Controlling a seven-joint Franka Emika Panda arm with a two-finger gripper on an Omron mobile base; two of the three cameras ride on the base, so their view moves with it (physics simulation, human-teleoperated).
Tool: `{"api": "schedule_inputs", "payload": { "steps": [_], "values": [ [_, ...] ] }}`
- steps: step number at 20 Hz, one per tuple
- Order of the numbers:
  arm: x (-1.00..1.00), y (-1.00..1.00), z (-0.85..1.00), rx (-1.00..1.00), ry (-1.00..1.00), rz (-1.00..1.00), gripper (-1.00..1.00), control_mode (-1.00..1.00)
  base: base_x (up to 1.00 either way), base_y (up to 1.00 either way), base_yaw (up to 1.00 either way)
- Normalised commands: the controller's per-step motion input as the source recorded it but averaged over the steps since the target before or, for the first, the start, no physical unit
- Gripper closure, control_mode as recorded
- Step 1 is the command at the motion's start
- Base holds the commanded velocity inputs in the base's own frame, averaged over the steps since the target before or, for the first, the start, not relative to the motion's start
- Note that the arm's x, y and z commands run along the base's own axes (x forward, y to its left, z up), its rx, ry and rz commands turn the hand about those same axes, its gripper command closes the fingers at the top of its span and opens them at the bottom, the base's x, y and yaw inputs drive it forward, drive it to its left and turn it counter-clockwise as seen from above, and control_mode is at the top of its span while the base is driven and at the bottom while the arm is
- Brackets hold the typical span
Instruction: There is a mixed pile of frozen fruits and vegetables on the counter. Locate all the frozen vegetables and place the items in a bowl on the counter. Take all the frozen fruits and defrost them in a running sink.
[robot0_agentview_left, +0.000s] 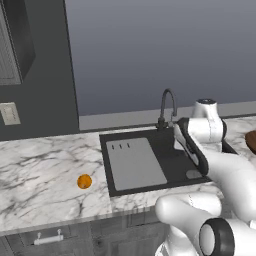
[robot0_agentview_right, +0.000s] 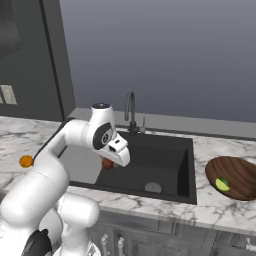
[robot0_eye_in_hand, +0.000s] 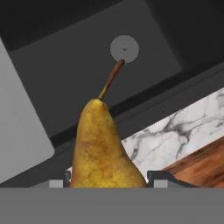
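A brown-yellow pear with a thin stem (robot0_eye_in_hand: 103, 144), one of the frozen fruits, sits between my fingertips. My gripper (robot0_eye_in_hand: 109, 177) is shut on it and hangs over the black sink (robot0_agentview_right: 160, 155), stem pointing toward the round drain (robot0_eye_in_hand: 124, 48). From the right base camera the pear (robot0_agentview_right: 107, 163) shows as a reddish bit under the hand. The orange ball (robot0_agentview_left: 84, 181) lies on the marble counter (robot0_agentview_left: 35, 175) left of the sink. The dark reddish-brown bowl (robot0_agentview_right: 240, 172) stands right of the sink with a pale yellow-green bit (robot0_agentview_right: 222, 184) inside.
A light grey drainboard (robot0_agentview_left: 135, 162) covers the sink's left part. The dark gooseneck tap (robot0_agentview_left: 167, 107) rises at the sink's back edge. A dark tall cabinet (robot0_agentview_left: 45, 65) stands at the far left, and the counter's front edge (robot0_agentview_left: 60, 220) runs below.
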Motion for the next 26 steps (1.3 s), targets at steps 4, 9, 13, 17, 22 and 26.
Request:
{"api": "schedule_inputs", "payload": {
  "steps": [4,9,13,17,22,26],
  "values": [
    [0.51,-0.16,-0.02,0.0,0.04,0.1,1.0,-1.0,0.0,0.0,0.0],
    [0.69,-0.39,-0.22,0.0,0.09,0.08,1.0,-1.0,0.0,0.0,0.0],
    [0.58,-0.48,-0.36,0.02,0.06,0.05,1.0,-1.0,0.0,0.0,0.0],
    [0.52,-0.41,-0.41,0.01,0.03,0.06,1.0,-1.0,0.0,0.0,0.0],
    [0.36,-0.27,-0.52,0.0,-0.02,0.03,1.0,-1.0,0.0,0.0,0.0],
    [0.1,-0.12,-0.61,0.0,-0.09,0.02,1.0,-1.0,0.0,0.0,0.0]
  ]
}}
